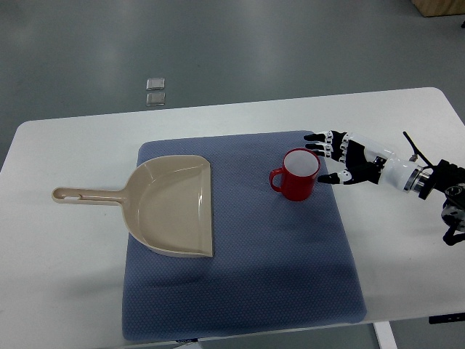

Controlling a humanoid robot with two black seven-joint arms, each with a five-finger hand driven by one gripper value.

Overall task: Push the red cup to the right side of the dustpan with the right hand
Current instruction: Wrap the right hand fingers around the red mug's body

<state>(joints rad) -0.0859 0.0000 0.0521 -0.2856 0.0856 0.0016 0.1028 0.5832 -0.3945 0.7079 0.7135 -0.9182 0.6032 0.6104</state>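
Note:
A red cup [297,175] with a white inside stands upright on a blue-grey mat [240,291], its handle pointing left. A beige dustpan [174,207] lies on the mat's left part, its handle reaching left over the white table. The cup is to the right of the dustpan's open edge, with a gap between them. My right hand [328,158] comes in from the right edge and sits just right of the cup. Its fingers are spread, with fingertips close to the cup's rim and side. It holds nothing.
The white table [65,145] carries the mat. Two small clear squares [155,91] lie on the grey floor beyond the table's far edge. A wooden corner [439,7] shows at the top right.

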